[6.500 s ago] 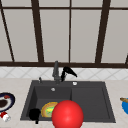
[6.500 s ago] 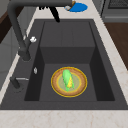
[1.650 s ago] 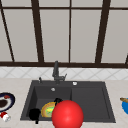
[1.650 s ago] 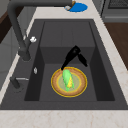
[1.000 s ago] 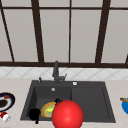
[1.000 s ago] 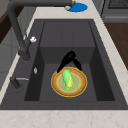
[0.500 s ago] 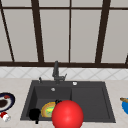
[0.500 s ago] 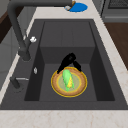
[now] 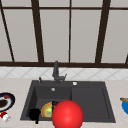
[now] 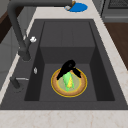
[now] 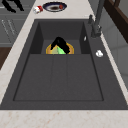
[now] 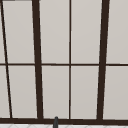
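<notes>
The right hand [image 10: 69, 66] hangs low in the sink [image 10: 100, 62], palm over the yellow plate [image 10: 80, 88]. Its fingers [image 10: 59, 75] reach down on both sides of the green and yellow vegetable [image 10: 68, 81] that lies on this plate; I cannot tell if they pinch it. The left hand [image 11: 11, 5] floats before the counter with loose, spread fingers.

The front view alone shows a big red ball [image 9: 67, 115], which covers part of the plate. 6.5 seconds ago the right hand was up beside the faucet [image 9: 56, 71]; now it is down at the plate.
</notes>
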{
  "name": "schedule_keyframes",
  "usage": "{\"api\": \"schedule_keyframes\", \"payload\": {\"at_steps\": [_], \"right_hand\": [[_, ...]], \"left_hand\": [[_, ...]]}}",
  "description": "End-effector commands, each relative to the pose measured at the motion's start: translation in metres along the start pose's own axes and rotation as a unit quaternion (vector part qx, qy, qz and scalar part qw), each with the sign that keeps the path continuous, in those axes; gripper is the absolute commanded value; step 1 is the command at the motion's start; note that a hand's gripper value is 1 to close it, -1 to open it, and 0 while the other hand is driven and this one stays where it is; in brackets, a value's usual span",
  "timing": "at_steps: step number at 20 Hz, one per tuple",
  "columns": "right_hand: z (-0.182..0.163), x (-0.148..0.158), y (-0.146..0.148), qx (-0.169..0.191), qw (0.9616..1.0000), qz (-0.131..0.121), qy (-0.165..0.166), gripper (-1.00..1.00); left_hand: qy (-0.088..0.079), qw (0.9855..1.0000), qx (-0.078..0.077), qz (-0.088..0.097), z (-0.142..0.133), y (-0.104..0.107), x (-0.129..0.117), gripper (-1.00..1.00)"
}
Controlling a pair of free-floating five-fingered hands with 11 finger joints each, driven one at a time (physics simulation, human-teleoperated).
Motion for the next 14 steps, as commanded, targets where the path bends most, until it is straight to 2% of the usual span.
{"api": "schedule_keyframes", "payload": {"at_steps": [1,2,4,8,11,14], "right_hand": [[-0.002,0.003,0.002,0.003,1.0000,0.005,0.000,-1.00],[-0.003,0.004,0.005,0.006,1.0000,0.002,-0.004,-1.00],[-0.016,0.004,0.004,0.009,0.9995,0.015,-0.025,-1.00],[-0.032,0.008,-0.004,0.007,0.9991,0.021,-0.036,-1.00],[-0.037,0.010,-0.004,0.008,0.9993,0.024,-0.028,-1.00],[-0.043,0.011,0.010,0.000,0.9994,0.033,-0.007,-1.00]], "left_hand": [[0.000,1.0000,0.000,0.000,0.000,0.000,0.000,0.00],[0.000,1.0000,0.000,0.000,0.000,0.000,0.000,0.00],[0.000,1.0000,0.000,0.000,0.000,0.000,0.000,0.00],[0.000,1.0000,0.000,0.000,0.000,0.000,0.000,0.00],[0.000,1.0000,0.000,0.000,0.000,0.000,0.000,0.00],[0.000,1.0000,0.000,0.000,0.000,0.000,0.000,0.00]]}}
